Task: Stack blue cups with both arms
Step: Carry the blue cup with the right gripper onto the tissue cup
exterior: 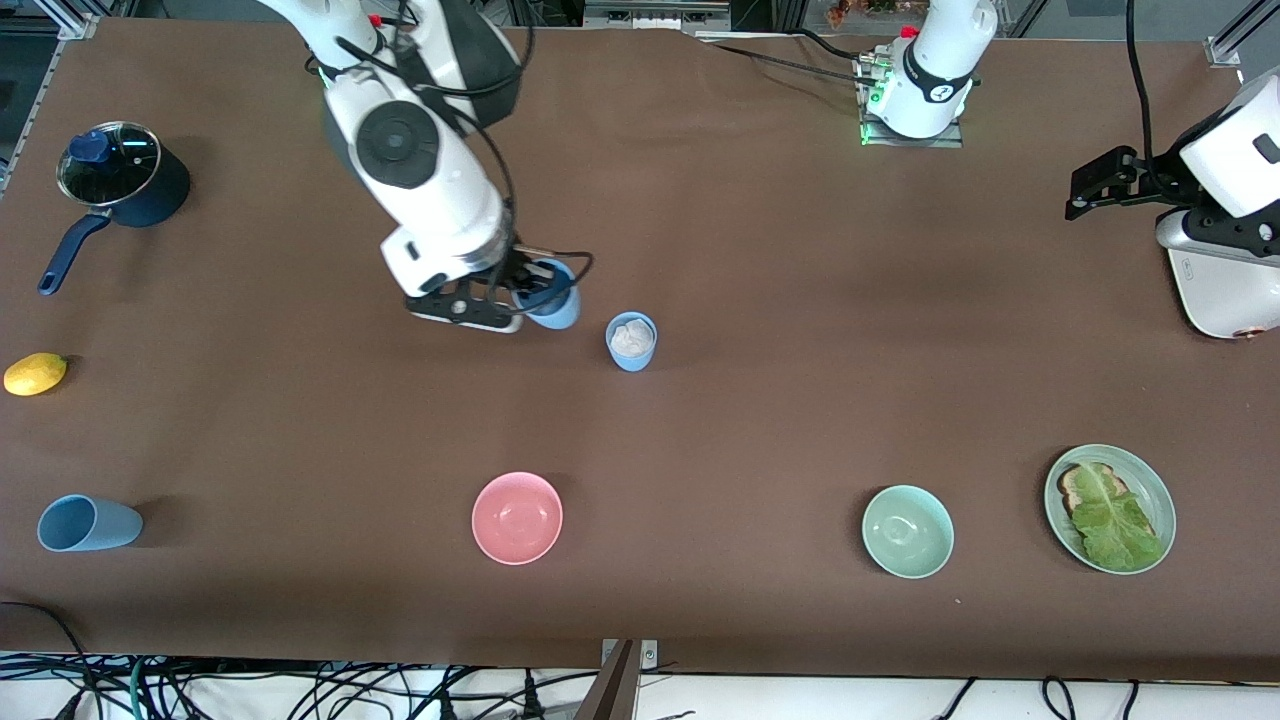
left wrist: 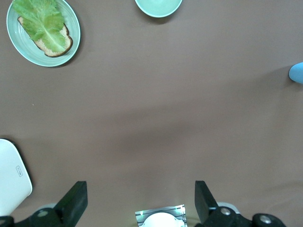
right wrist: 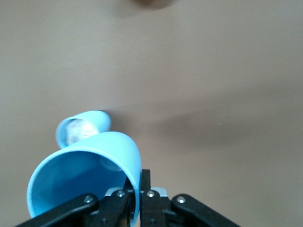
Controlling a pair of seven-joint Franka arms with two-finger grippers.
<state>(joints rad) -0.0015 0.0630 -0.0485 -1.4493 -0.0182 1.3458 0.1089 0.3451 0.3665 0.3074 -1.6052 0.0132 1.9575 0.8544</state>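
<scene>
The right gripper (exterior: 520,290) pinches the wall of a bright light blue tapered cup (exterior: 553,297), carried tilted. Just beside it stands a slate blue cup with a white wad inside (exterior: 631,341). The wad can block the nesting and tip both cups. The left gripper (left wrist: 141,201) waits spread open at its end of the table.

My glossy white right arm (exterior: 415,150) reaches down over the middle of the table, its black two-finger right gripper (exterior: 522,290) pinched tight on the rim of a bright light blue tapered cup (exterior: 552,296). My left arm (exterior: 1235,160) waits at its end of the table, its black left gripper (left wrist: 139,201) spread wide, holding nothing.
</scene>
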